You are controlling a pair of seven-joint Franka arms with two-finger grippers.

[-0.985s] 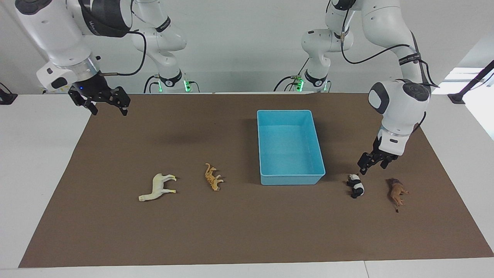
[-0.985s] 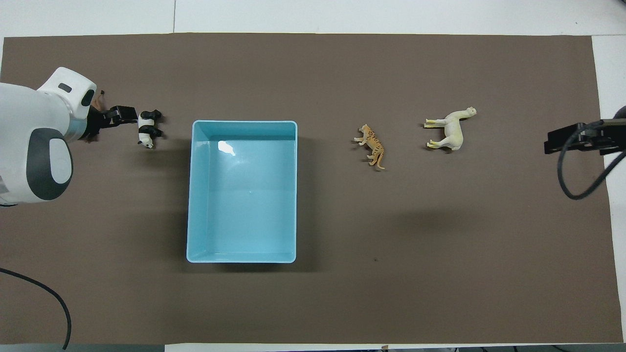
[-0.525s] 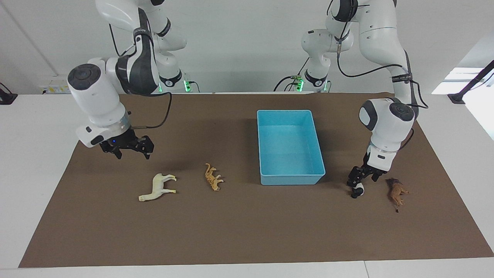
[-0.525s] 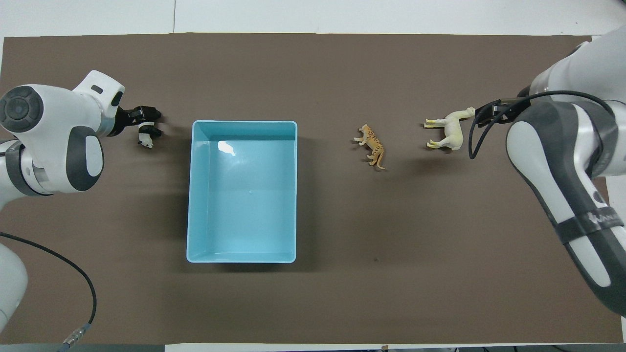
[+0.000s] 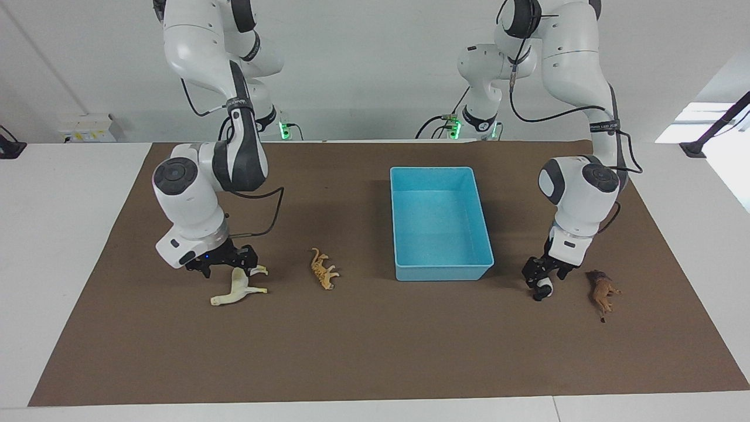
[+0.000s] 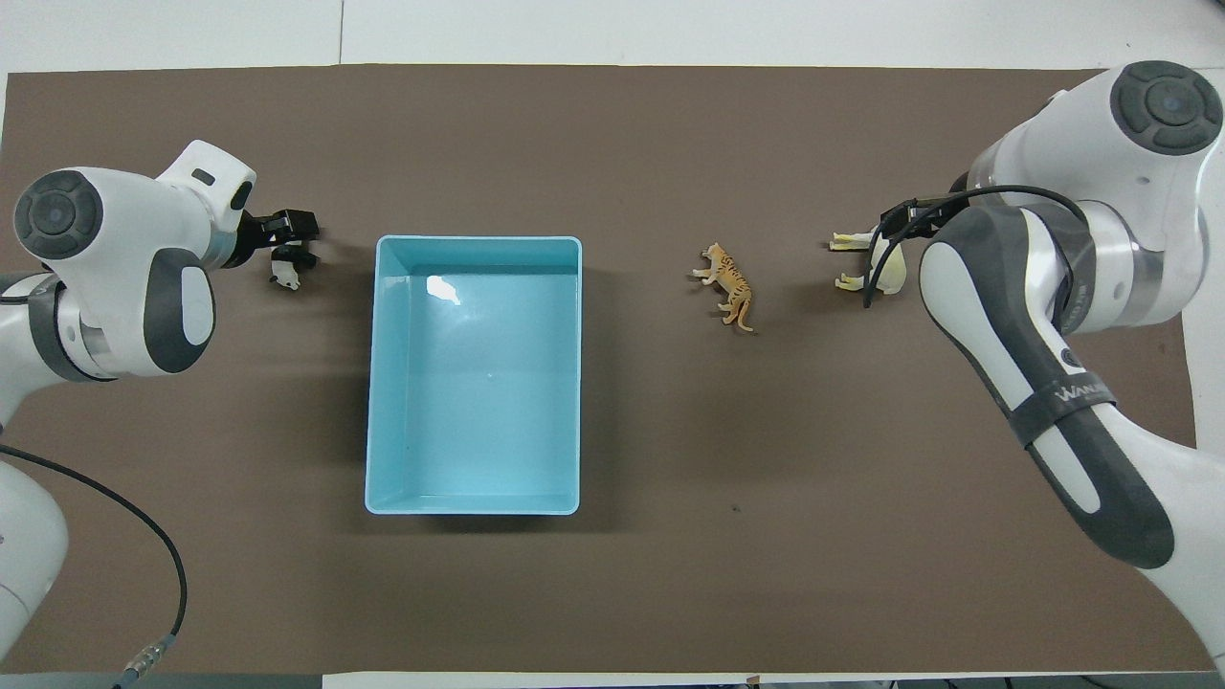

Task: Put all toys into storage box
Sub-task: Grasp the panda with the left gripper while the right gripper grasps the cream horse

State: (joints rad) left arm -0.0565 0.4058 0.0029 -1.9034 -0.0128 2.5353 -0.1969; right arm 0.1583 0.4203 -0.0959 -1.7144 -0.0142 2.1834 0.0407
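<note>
The light-blue storage box [image 5: 443,272] stands empty mid-table; it also shows in the overhead view [image 6: 378,383]. My left gripper [image 5: 540,280] is down at the mat with its fingers on either side of the black-and-white panda [image 5: 546,288], which lies on its side on the mat. From overhead the left gripper [image 6: 292,239] straddles the panda [image 6: 284,277]. The brown lion [image 5: 602,291] lies beside it, toward the left arm's end. My right gripper [image 5: 225,264] is open, low over the cream-white horse [image 5: 237,291], which lies on its side. The orange tiger [image 5: 323,271] lies between the horse and the box.
A brown mat [image 5: 375,351] covers the table, with white table edge around it. In the overhead view the right gripper [image 6: 895,225] covers part of the horse [image 6: 885,273], the tiger [image 6: 729,292] lies free, and the lion is hidden under the left arm.
My right arm swung in from the table's corner and came down over the horse. My left gripper dropped from above the panda to around it. No toy has moved.
</note>
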